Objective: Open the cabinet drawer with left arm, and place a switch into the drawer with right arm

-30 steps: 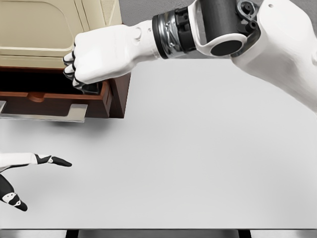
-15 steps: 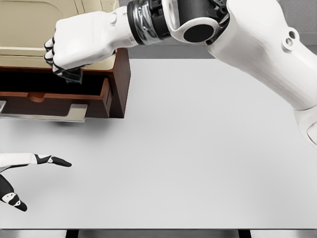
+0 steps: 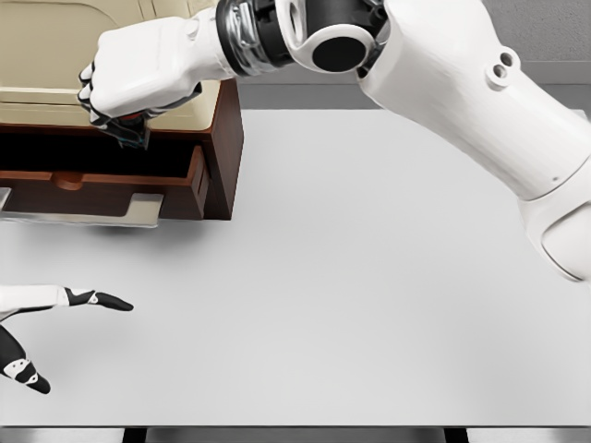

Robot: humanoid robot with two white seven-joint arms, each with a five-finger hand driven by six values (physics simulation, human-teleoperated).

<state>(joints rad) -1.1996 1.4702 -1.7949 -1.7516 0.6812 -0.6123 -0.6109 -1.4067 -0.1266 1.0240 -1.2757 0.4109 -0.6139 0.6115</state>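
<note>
Here right hand (image 3: 138, 78) fingers (image 3: 97, 109) curl around the switch (image 3: 129, 136) above open drawer (image 3: 102, 180)

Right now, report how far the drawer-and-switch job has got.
Done: the cabinet drawer is pulled open, its dark interior exposed. The left hand rests low over the table, fingers spread, holding nothing. In hand: the right hand is closed on a small dark object, apparently the switch, held above the open drawer. Left: lower it in and release; it has not been let go.
</note>
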